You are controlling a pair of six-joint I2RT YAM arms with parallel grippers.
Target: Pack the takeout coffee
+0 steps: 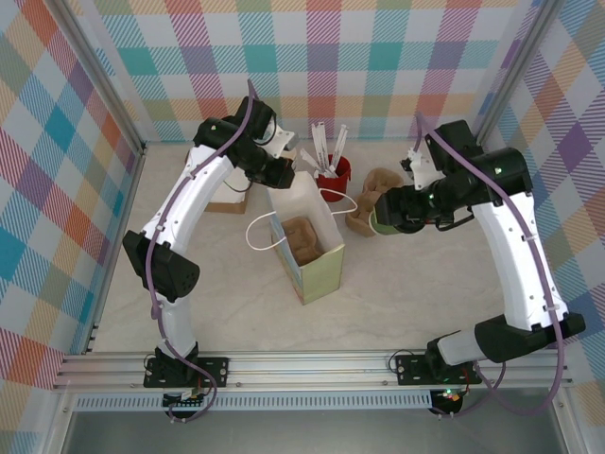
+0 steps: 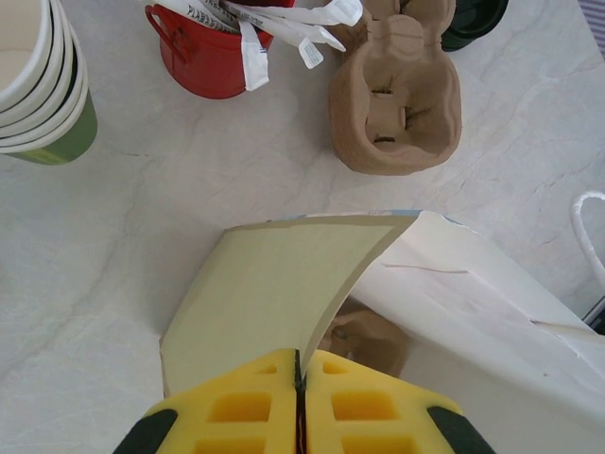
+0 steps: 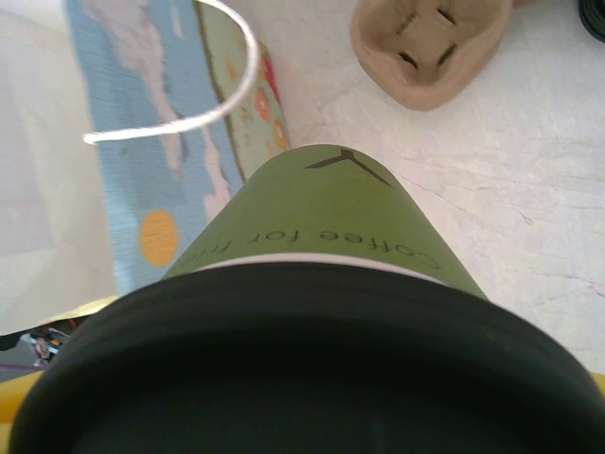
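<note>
A: Where's the takeout coffee [image 3: 321, 218]?
B: Right of centre overhead, apparently gripped by the right tool [image 1: 395, 213]. Left tool [image 2: 299, 383] pinches the paper bag [image 2: 274, 293] rim. Carry coffee upright, lower centrally.

A robot test booth: aluminium frame [image 1: 312, 364], plaid cloth walls [image 1: 321, 66], marble-look tabletop [image 1: 406, 303].

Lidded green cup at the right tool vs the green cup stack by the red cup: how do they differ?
The lidded cup wears a black lid; the cup stack is lidless, cream insides showing. The lidded cup is a single cup; the cup stack is several nested. The lidded cup is gripped by the right tool; the cup stack stands free on the table. Both are olive-green paper.
</note>
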